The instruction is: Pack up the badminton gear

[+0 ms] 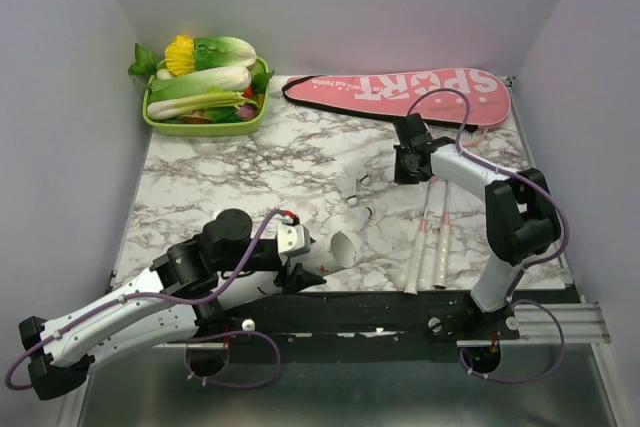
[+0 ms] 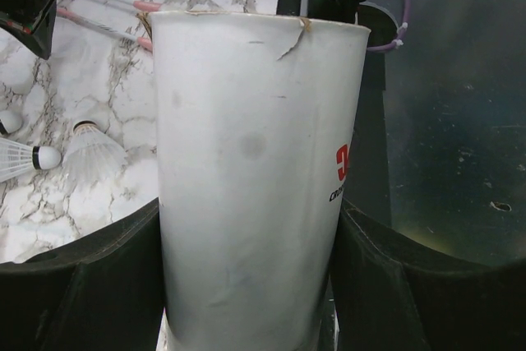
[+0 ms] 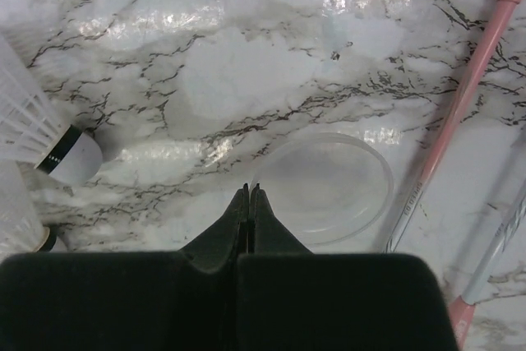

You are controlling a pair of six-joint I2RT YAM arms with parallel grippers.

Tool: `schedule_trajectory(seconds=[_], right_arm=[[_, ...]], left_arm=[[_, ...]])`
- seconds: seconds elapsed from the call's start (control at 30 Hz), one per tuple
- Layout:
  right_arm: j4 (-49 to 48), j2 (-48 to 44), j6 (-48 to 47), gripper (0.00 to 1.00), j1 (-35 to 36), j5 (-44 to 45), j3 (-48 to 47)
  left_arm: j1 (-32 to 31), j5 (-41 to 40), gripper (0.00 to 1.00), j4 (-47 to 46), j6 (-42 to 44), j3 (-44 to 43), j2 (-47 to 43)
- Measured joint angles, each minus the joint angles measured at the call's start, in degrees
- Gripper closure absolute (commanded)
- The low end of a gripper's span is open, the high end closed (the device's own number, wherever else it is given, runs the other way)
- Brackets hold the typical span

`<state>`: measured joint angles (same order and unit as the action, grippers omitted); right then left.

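White tube [image 2: 255, 178] sits in the L gripper [image 2: 255, 285], at the near edge of the table [image 1: 220, 187].
L jaws are wide & hug the tube on both sides. 3 shuttlecocks [image 1: 348, 187] lie just past it, mid table. 2 pink-white rackets [image 1: 430, 237] lie side by side on the R. R gripper [image 3: 249, 195] is pinched closed w/ nothing in it, tips over a clear round lid [image 3: 337, 191] beside a racket shaft. Pink SPORT cover [image 1: 400, 92] lies at the back, veg tray [image 1: 205, 119] back L.

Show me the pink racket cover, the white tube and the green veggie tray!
pink racket cover [image 1: 400, 92]: top view, its middle.
white tube [image 2: 255, 178]: left wrist view, side wall.
green veggie tray [image 1: 215, 128]: top view, near rim.
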<state>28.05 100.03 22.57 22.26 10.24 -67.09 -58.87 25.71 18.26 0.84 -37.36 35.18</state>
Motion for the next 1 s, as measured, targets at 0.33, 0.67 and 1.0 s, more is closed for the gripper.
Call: schedule_trajectory(seconds=[0.33, 0.67, 1.0], right_arm=[[-1.5, 4.0, 0.1, 0.55, -0.6, -2.0, -2.2], [-1.4, 0.7, -0.1, 0.41, -0.5, -3.7, -1.9], [1.2, -14.5, -1.6, 0.39, 13.9, -2.0, 0.7]], left_arm=[[0.0, -0.2, 1.00, 0.0, 0.0, 0.0, 0.2], [0.0, -0.2, 1.00, -0.2, 0.0, 0.0, 0.6], [0.0, -5.4, 1.00, 0.3, 0.0, 0.0, -1.6]])
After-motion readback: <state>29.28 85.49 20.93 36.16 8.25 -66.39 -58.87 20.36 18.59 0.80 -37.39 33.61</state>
